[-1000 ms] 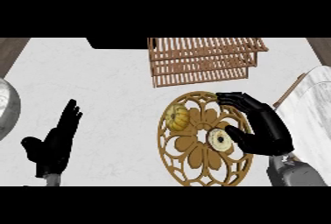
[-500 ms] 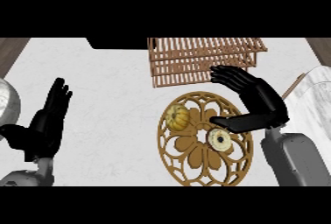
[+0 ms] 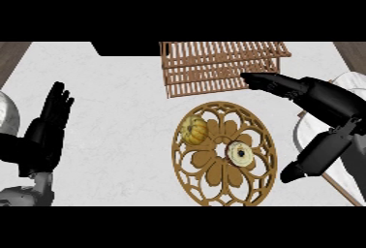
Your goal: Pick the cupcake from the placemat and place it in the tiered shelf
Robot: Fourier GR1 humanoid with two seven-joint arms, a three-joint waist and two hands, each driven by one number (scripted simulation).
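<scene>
A round, gold openwork placemat [image 3: 214,181] lies at the counter's middle. On its upper left sits a yellow-orange ribbed squash [image 3: 194,130]. A pale ring-shaped cupcake with a dark centre [image 3: 241,153] sits right of the mat's middle. The slatted wooden tiered shelf [image 3: 214,65] stands behind the mat. My right hand [image 3: 325,97] hovers open and large to the mat's right. Its fingers point left over the shelf's front right corner, its thumb hangs down beside the mat, and it holds nothing. My left hand [image 3: 44,131] rests open at the left edge, fingers up.
A grey metal rounded object [image 3: 6,116] shows at the left edge behind my left hand. A white item on a wooden board [image 3: 352,81] lies at the right edge, partly hidden by my right arm. A dark block [image 3: 125,47] sits at the back.
My right hand has risen from over the placemat's right side and moved back toward the shelf, holding nothing. The squash and the cupcake stay on the mat. My left hand has shifted slightly left.
</scene>
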